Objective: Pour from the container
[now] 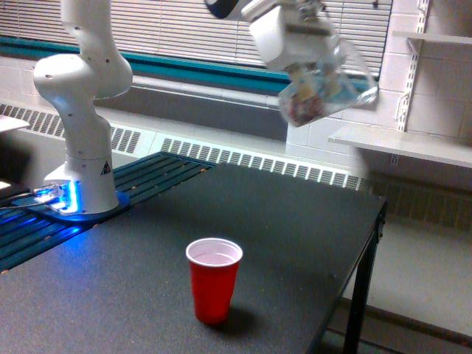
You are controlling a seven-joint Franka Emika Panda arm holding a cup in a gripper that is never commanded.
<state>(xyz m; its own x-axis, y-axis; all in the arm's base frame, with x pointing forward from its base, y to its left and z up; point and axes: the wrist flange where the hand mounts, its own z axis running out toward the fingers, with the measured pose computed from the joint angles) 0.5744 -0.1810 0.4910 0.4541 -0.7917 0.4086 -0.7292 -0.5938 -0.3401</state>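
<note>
Item one: the gripper (313, 55), white, at the top of my exterior view, clamped on the container (324, 92). Item two: that container, clear plastic, held high in the air and tilted, its closed end low toward the view's left, with whitish, tan and reddish bits gathered there. I find it blurred at the edges. Item three: a red cup (214, 279), upright on the black table (295, 243), well below the container. Item four: the arm's white base (82, 169), glowing blue at its foot.

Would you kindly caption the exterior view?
Tool holds tilted clear container high above red cup on black table.
</note>
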